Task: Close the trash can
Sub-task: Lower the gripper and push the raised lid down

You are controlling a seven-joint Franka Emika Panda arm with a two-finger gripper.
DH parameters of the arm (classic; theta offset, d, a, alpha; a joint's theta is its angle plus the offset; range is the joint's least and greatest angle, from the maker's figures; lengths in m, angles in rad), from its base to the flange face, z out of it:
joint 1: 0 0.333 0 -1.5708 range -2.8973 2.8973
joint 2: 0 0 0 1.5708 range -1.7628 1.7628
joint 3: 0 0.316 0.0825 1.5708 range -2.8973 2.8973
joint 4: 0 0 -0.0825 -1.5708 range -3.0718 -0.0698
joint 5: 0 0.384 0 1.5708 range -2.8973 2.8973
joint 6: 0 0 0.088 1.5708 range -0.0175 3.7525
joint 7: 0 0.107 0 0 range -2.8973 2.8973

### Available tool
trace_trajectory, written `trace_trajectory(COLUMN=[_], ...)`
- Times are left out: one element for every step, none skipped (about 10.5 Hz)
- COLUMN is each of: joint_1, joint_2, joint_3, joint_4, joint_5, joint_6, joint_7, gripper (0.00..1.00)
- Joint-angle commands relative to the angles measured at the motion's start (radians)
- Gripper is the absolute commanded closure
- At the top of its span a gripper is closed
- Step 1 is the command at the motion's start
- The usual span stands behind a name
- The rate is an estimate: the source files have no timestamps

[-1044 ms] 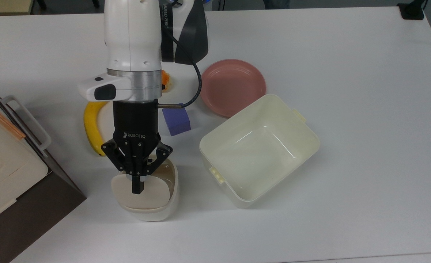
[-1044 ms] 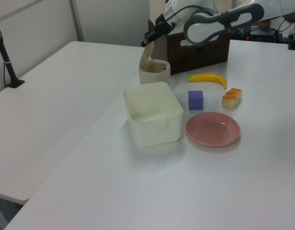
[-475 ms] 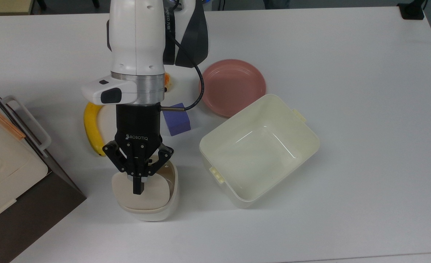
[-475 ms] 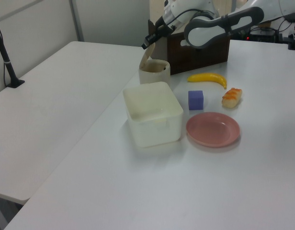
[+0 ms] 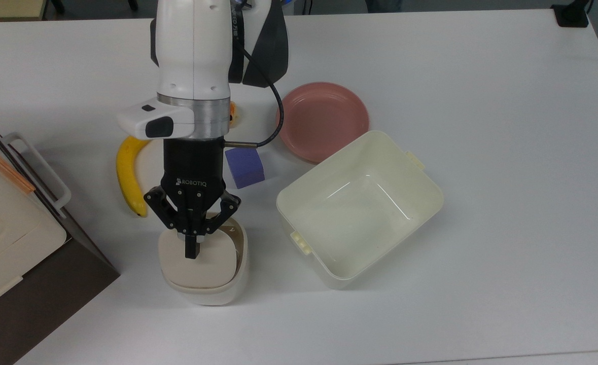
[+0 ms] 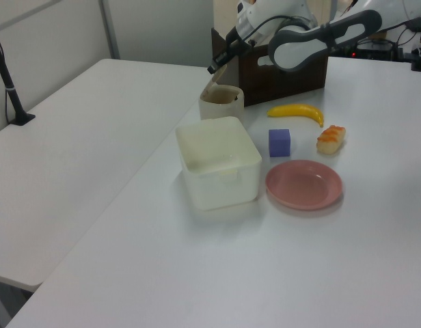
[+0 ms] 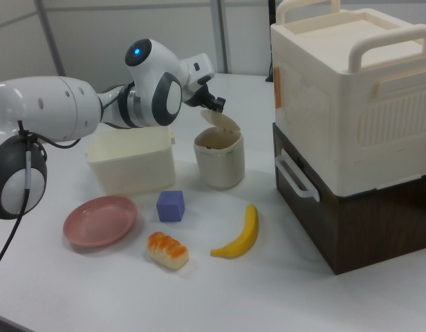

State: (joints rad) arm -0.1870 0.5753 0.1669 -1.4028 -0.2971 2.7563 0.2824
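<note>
**Lid not yet down; gripper has shifted back along it**

The small cream-white plastic trash can (image 5: 207, 268) stands on the white table (image 5: 481, 152), between the yellow banana (image 5: 126, 175) and the larger lidless cream rectangular tub (image 5: 359, 205), just in front of the dark brown cabinet (image 7: 351, 214).

Change over the last second: in the top view the black two-finger gripper (image 5: 192, 248) has moved up the frame and a little right, so its tip now sits nearer the upper edge of the beige hinged lid (image 5: 200, 261) than before. More of the lid's face shows below the tip.

Fingers: drawn together into a single point, clamped on nothing, at or just above the lid.

In the right view the lid (image 7: 222, 123) stands tilted up, with the dark opening visible beneath.

Judgement: closing is under way, not complete. The lid needs further downward push until it seats on the rim.
</note>
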Motion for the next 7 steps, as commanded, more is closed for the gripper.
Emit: trace_trajectory(joint_1=[-0.005, -0.012, -0.015, -0.023, -0.028, -0.031, -0.038], joint_2=[-0.078, -0.089, -0.106, -0.112, -0.114, -0.124, -0.149], joint_3=[-0.014, -0.012, -0.014, -0.014, -0.014, -0.012, -0.012], joint_4=[-0.096, -0.111, -0.136, -0.145, -0.153, -0.165, -0.2], joint_5=[-0.024, -0.034, -0.04, -0.042, -0.042, -0.042, -0.042], joint_6=[0.006, 0.005, 0.006, 0.005, 0.005, 0.005, 0.005], joint_7=[0.024, 0.023, 0.023, 0.023, 0.021, 0.014, -0.009], gripper=[1.0, 1.0, 1.0, 1.0, 1.0, 1.0, 1.0])
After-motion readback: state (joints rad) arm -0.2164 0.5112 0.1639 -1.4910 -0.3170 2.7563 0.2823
